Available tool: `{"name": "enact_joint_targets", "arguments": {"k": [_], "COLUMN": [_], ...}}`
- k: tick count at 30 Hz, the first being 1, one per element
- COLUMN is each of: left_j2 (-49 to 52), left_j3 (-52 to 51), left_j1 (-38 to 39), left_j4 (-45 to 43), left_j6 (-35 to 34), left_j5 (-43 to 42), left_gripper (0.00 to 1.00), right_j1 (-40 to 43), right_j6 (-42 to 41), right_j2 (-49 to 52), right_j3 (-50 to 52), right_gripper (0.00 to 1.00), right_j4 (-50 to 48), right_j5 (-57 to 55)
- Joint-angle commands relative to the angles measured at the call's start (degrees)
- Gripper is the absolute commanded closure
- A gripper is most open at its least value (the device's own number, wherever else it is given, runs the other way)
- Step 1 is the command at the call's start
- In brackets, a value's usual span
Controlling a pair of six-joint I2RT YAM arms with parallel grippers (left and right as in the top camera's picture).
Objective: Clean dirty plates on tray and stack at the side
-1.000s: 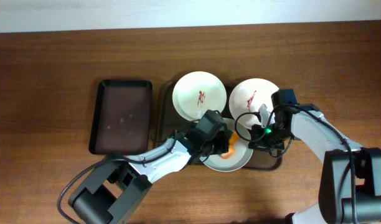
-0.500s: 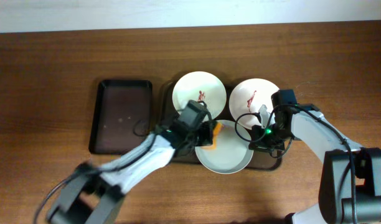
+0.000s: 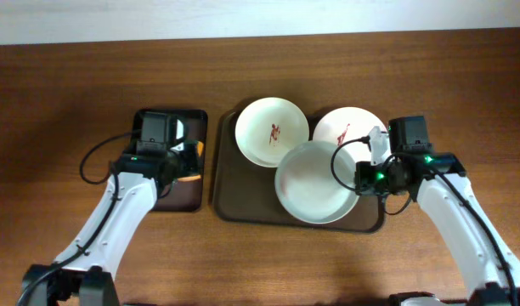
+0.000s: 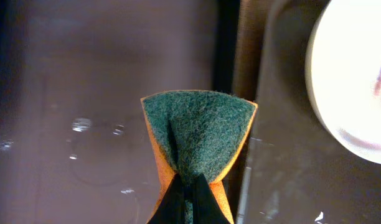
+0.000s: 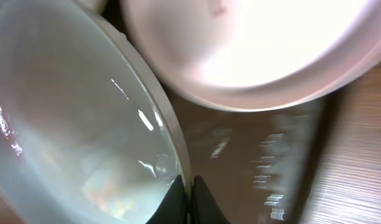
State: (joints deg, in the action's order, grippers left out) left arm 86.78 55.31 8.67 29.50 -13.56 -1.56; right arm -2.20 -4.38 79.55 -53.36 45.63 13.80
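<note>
Three plates over the tray (image 3: 234,200) on the wood-grain surface (image 3: 73,85). Two smeared plates, rear left (image 3: 272,132) and rear right (image 3: 345,126), each with a red streak. One clean plate (image 3: 313,183), front centre, its edge overlapping the rear right plate; right jaws clenched on its rim. Sponge (image 4: 197,130), green over orange, pinched in the left jaws above the small black tray (image 3: 192,194).

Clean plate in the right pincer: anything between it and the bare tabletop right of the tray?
Nothing visible. The right pincer grips the clean plate at its right edge; only the rim of the brown tray lies before the tabletop.
</note>
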Motion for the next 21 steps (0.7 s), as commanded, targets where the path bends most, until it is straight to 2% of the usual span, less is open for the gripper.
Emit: {"name": "enact_joint_targets", "arguments": {"k": [1,5,12,16,19,21], "left_j2": [2.73,5.16,5.16,5.16,5.16,5.16], "left_j3": [0.2,0.2,0.13,0.13,0.13,0.13], "left_j1": [-3.04,-4.13,-4.13,-4.13,-4.11,-4.11], "left_j4": [-0.31,-0.31,-0.28,-0.28,-0.28,-0.26], "left_j6": [3.19,3.19,3.19,3.19,3.17,3.19], "left_j5": [0.37,1.31,2.01,1.99,1.99,1.99], "left_gripper": [1.0,1.0,1.0,1.0,1.0,1.0], "right_j1": [-4.68,-18.32,-37.51,-41.48,-41.51,-40.22], "right_j6": [-2.49,-4.72,-2.91,3.13,2.99,-1.44], "right_j2": [-3.76,-3.98,-3.98,-3.98,-3.98,-3.98], "right_j3": [-0.98,-0.98,-0.98,-0.98,-0.98,-0.98], "right_gripper": [0.96,0.96,0.96,0.96,0.96,0.96], "right_j4": [-2.05,-6.08,-15.1,-19.43,-19.71,-19.39], "right_j5": [-16.63,-35.52,-64.19,-72.02,-72.94,-71.41]}}
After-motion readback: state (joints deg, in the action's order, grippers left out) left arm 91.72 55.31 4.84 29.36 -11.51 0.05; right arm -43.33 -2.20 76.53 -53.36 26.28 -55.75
